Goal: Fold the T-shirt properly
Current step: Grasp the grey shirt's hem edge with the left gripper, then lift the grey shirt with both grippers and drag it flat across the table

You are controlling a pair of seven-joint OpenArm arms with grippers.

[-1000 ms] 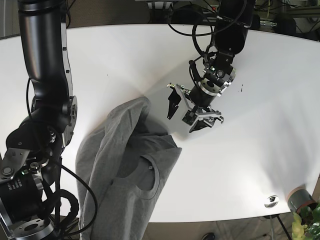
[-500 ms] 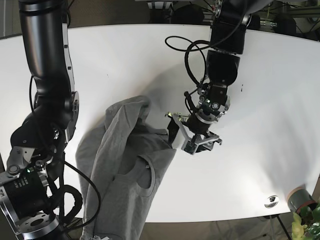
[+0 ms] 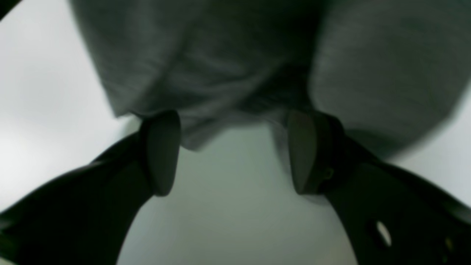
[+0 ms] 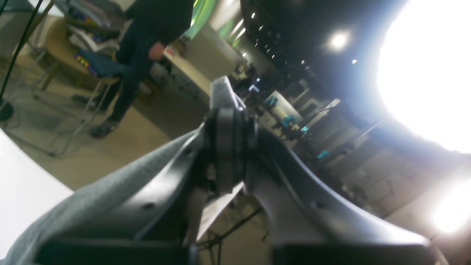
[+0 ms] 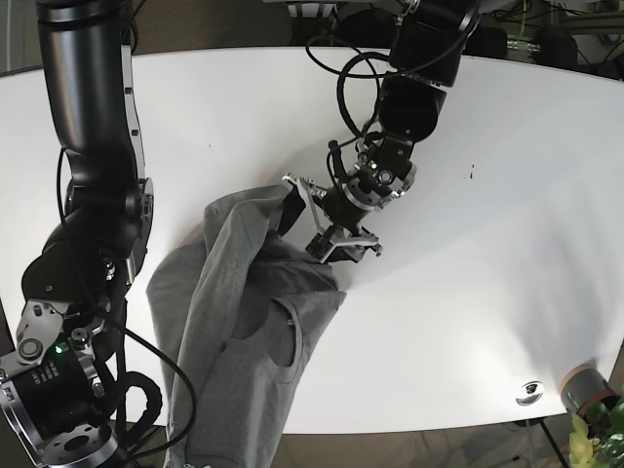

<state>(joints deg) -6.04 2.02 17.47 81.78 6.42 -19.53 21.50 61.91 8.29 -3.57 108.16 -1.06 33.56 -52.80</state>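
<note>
On the counter: you are looking at a crumpled grey cotton T-shirt (image 5: 244, 331) lying bunched on the round white counter (image 5: 507, 253), its lower part held up off the counter.
Left tool: your black two-fingered left tool (image 5: 317, 222) is reaching into the upper right edge of the shirt; in the left wrist view its fingers (image 3: 162, 151) are standing apart, with a fold of grey cloth lying at the tips and partly between them.
Right tool: your right tool (image 4: 230, 147) is held high above the counter, its black fingers pressed together; grey cloth is running along its underside, and a pale strip is showing just below the tips, so it is probably gripping the shirt's hem, though the wrist view does not settle it.
Step in hand: you are placing the left tool for a grasp on the shirt's upper edge, well ahead of any fold.
Next move: you are needing to close the left tool on a single layer, then draw the two grips apart to spread the shirt flat.
</note>
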